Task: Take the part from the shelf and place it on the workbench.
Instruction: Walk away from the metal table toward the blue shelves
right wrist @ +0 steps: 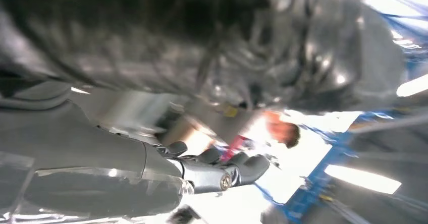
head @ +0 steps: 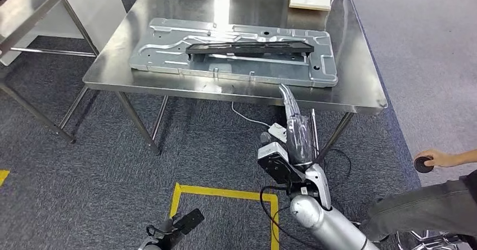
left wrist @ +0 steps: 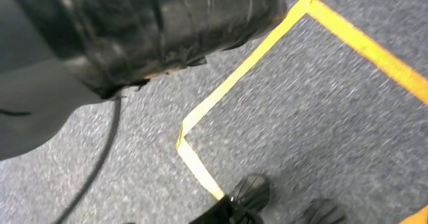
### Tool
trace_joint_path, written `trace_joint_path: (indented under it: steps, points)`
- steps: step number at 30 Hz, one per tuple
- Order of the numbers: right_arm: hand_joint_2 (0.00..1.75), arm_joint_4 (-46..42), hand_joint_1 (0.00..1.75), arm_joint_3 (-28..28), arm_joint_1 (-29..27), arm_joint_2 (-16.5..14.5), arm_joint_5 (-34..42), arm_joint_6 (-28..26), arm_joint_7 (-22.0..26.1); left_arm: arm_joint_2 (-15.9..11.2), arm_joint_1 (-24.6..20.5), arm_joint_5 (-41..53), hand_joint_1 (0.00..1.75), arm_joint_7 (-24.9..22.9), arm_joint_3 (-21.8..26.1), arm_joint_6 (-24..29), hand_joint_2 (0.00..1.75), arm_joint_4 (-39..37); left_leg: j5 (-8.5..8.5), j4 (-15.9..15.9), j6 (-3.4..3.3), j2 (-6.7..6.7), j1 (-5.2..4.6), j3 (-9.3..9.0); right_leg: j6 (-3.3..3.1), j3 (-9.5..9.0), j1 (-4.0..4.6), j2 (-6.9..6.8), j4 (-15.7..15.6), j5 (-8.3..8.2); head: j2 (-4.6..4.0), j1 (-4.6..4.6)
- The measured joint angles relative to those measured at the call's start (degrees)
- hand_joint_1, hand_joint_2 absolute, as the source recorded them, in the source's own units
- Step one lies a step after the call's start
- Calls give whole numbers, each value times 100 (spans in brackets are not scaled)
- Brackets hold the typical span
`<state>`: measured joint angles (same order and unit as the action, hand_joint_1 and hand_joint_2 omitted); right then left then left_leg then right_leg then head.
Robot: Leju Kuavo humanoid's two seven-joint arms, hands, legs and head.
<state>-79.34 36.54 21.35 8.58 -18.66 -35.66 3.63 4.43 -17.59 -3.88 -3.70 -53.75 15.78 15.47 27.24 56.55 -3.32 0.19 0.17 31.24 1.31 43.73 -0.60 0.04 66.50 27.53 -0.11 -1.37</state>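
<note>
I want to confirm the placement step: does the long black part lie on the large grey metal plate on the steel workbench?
Yes, the long black part lies across the middle of the large grey metal plate on the steel workbench.

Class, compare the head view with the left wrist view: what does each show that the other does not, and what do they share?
Head view alone: the steel workbench bearing a large grey metal panel with a black part lying on it, the right robot hand raised below the bench's near edge with nothing in it, and a person's hand at the right edge.
Left wrist view alone: a close, blurred dark wrapped cover.
Both: grey carpet and yellow floor tape.
</note>
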Motion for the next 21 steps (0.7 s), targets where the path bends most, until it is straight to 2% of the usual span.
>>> trace_joint_path:
  steps: [1,2,3,4,5,6,7,8,9,11,12,13,14,16,17,18,19,20,21]
  points:
    - [0,184,0,-54,-137,-19,130,-92,97,1,16,-16,0,2,37,2,0,0,-73,6,-5,-1,-2,94,8,47,0,0,371,229,0,11]
    - [0,395,0,-104,-262,-52,287,-182,201,1,38,-30,0,4,78,7,0,0,-135,18,2,-1,-4,189,18,50,-2,0,658,292,0,16]
    - [0,640,0,-155,-382,-90,457,-261,313,0,60,-42,0,9,123,11,0,0,-195,40,13,2,-4,292,27,-20,-6,-1,807,224,0,18]
    - [0,877,0,-198,-483,-132,623,-313,431,1,76,-45,0,13,166,15,0,0,-246,73,29,4,-1,396,37,-175,-14,-2,775,82,0,20]
    - [0,1130,0,-235,-561,-179,813,-340,562,1,86,-46,0,18,207,18,0,0,-292,122,52,7,2,501,44,-433,-25,-5,560,-45,0,20]
    - [0,1368,0,-266,-605,-226,1021,-344,684,2,89,-47,0,20,244,17,0,1,-326,178,79,9,-3,599,47,-751,-30,-7,203,-56,0,22]
    - [0,1599,0,-294,-624,-277,1264,-326,794,3,88,-47,0,21,276,16,0,1,-356,235,110,14,-9,673,35,-1041,-26,-3,-186,26,0,16]
    - [0,1849,0,-321,-631,-329,1530,-286,884,3,86,-47,0,24,306,16,0,2,-393,276,143,19,-16,723,18,-1250,-18,0,-492,134,0,14]
    - [0,2113,0,-346,-638,-375,1837,-219,951,3,86,-46,0,28,333,17,0,2,-434,292,176,24,-22,751,-7,-1350,-3,5,-674,222,0,11]
    - [0,2650,0,-392,-684,-440,2423,-51,1072,2,94,-44,0,36,375,26,0,2,-495,292,246,20,-11,784,-87,-1319,-1,-8,-739,178,0,14]
    - [0,2902,0,-418,-708,-465,2662,23,1144,2,100,-44,0,38,390,30,0,2,-423,336,281,16,-1,828,-138,-1275,-6,-20,-744,124,0,14]
    - [0,3124,0,-444,-728,-489,2809,73,1217,1,107,-43,0,38,405,33,0,2,-251,470,317,12,11,896,-188,-1218,-15,-31,-752,64,0,11]
    - [0,3317,0,-465,-737,-515,2897,107,1283,1,109,-43,0,38,419,34,0,2,15,714,349,11,23,986,-230,-1154,-18,-37,-753,2,0,9]
    - [0,3672,0,-498,-742,-575,2976,144,1336,1,109,-43,0,38,449,34,0,2,530,1412,396,13,36,1158,-266,-1004,-6,-30,-750,-115,0,-1]
    - [0,3843,0,-510,-743,-602,3014,164,1310,1,109,-44,0,38,464,33,0,2,637,1704,405,13,38,1186,-268,-929,3,-28,-748,-173,0,-1]
    - [0,4018,0,-524,-744,-631,3073,199,1251,1,109,-45,0,38,477,33,0,2,609,1847,402,12,39,1139,-266,-855,11,-27,-745,-229,0,-1]
    - [0,4179,0,-538,-748,-651,3138,247,1170,1,109,-46,0,38,487,32,0,2,485,1805,385,10,36,1006,-262,-781,21,-27,-742,-283,0,-1]
    - [0,4330,0,-550,-751,-667,3192,302,1071,1,107,-47,0,36,495,27,0,2,336,1580,350,7,30,780,-257,-712,32,-25,-740,-337,0,-1]
    - [0,4468,0,-559,-761,-685,3227,373,948,0,98,-47,0,30,503,20,0,2,258,1195,296,-3,15,461,-247,-654,41,-23,-739,-389,0,0]
